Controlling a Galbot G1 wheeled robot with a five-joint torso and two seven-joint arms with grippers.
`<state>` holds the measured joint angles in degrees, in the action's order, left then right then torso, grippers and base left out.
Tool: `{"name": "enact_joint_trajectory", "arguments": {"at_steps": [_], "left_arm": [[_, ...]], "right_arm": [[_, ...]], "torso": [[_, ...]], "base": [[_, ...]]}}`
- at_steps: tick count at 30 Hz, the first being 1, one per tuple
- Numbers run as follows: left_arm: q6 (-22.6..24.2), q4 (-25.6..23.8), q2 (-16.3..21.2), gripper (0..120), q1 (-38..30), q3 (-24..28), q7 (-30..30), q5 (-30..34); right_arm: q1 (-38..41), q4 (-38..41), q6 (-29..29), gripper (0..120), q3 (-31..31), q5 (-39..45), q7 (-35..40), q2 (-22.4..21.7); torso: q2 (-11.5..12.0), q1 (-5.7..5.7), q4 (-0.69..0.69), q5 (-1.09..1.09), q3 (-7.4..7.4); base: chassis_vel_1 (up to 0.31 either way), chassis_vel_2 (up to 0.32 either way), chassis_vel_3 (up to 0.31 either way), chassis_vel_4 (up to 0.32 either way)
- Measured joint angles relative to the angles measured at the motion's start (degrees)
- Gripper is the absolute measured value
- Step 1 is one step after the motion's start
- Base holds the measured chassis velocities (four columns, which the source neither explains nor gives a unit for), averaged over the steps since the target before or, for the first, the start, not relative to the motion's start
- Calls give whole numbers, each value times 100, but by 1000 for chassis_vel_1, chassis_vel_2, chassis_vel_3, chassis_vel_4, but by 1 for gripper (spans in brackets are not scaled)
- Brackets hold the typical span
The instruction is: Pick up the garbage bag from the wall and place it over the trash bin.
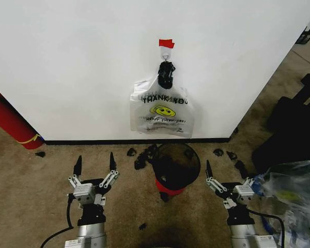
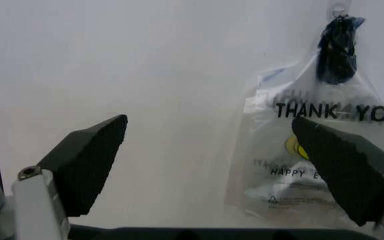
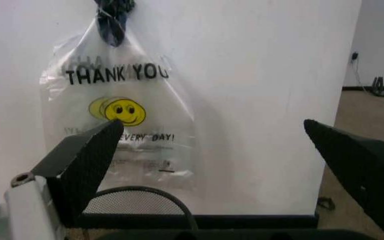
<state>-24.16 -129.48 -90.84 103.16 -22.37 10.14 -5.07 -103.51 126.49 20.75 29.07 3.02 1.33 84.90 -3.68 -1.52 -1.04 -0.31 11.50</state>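
The garbage bag (image 1: 161, 111) is a see-through plastic bag with a yellow smiley and black "THANK YOU" lettering. It hangs by its knotted dark top from a small hook (image 1: 166, 54) under a red tape strip (image 1: 166, 43) on the white wall (image 1: 82, 67). The trash bin (image 1: 176, 163), black mesh with a red base, stands on the carpet right below it. My left gripper (image 1: 95, 163) is open, raised and to the left of the bin. My right gripper (image 1: 227, 175) is open to the bin's right. Both wrist views face the bag (image 2: 312, 165) (image 3: 122, 115) from a distance.
A red cylinder (image 1: 10, 124) leans at the wall's left end. Black scraps (image 1: 139, 157) lie on the carpet along the black baseboard (image 1: 93, 140). A pile of clear plastic bags (image 1: 294, 191) sits beside my right arm, with dark objects (image 1: 294, 129) behind it.
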Motion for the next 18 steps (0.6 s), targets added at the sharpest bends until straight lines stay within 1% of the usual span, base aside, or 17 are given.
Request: {"name": "enact_joint_trajectory", "arguments": {"at_steps": [9,18], "left_arm": [[-6,75,-7,98,8,-15,33,85],[34,44,13,99,27,3,90,38]], "right_arm": [[32,-90,45,100,103,108,-33,-35],[24,-117,72,100,132,110,-87,-39]], "torso": [[0,0,0,0,0],[-1,0,0,0,0]], "base": [[0,0,0,0],[0,0,0,0]]}}
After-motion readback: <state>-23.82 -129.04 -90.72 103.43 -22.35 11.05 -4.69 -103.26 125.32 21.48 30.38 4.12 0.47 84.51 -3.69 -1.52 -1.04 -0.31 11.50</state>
